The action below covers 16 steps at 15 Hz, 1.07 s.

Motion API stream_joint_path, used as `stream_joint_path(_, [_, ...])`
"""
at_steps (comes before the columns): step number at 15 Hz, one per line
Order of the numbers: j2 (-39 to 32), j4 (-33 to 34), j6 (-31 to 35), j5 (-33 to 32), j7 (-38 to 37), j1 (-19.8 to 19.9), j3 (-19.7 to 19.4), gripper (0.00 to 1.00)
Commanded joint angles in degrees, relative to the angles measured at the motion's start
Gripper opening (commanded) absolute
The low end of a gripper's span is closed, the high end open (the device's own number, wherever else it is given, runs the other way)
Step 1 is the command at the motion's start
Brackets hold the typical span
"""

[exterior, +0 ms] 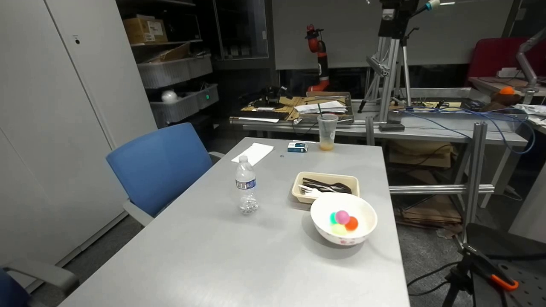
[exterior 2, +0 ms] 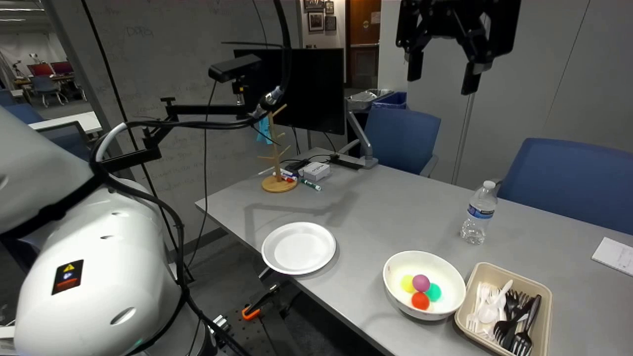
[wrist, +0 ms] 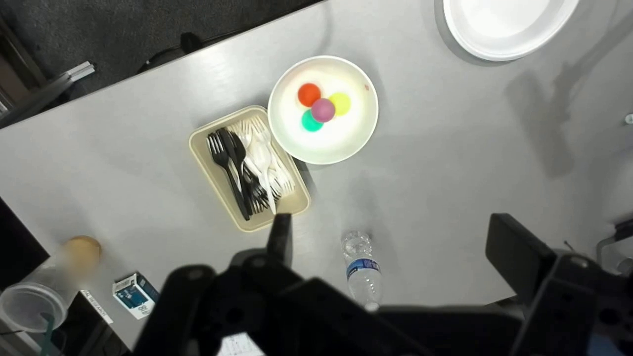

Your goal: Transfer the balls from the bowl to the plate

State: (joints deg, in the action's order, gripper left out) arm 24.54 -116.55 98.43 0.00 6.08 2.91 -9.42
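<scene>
The white bowl [exterior: 362, 213] stands on the table in both exterior views [exterior 2: 437, 269] and in the wrist view [wrist: 346, 141]. Several small balls lie clustered in it: a pink ball [exterior 2: 421, 283] on top of a red-orange ball [exterior 2: 420, 300], a yellow ball [exterior 2: 407, 283] and a green ball [exterior 2: 433, 292]. The white plate [exterior 2: 298, 247] holds nothing; it shows partly in the wrist view [wrist: 502, 22]. My gripper [exterior 2: 443, 74] is open and empty, high above the table. In the wrist view its fingers [wrist: 393, 237] are wide apart.
A beige tray of cutlery [exterior 2: 541, 316] stands right beside the bowl. A clear water bottle [exterior 2: 478, 213] stands upright behind it. A wooden stand [exterior 2: 279, 184], markers [exterior 2: 310, 185] and a monitor [exterior 2: 316, 89] are at the table's far end. A plastic cup [exterior: 327, 132] stands at another edge.
</scene>
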Motion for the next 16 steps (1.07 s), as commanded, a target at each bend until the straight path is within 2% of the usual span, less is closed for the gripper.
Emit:
stream_joint_path(1, [-0.4, -5.6, 5.8, 0.2, -1.7, 1.3, 0.9, 1.00])
stream_joint_path(7, [-3.2, -15.5, 14.3, 1.9, -3.5, 2.1, 0.2, 1.00])
stream_joint_path(9, [-4.9, -15.9, 11.8, 4.3, -2.1, 2.0, -0.9, 1.00])
stream_joint_path(10, [-4.1, -15.4, 12.3, 1.9, -2.6, 2.2, 0.4, 1.00])
stream_joint_path(16, [-5.4, -16.0, 12.3, 3.0, -2.6, 2.4, 0.0, 1.00])
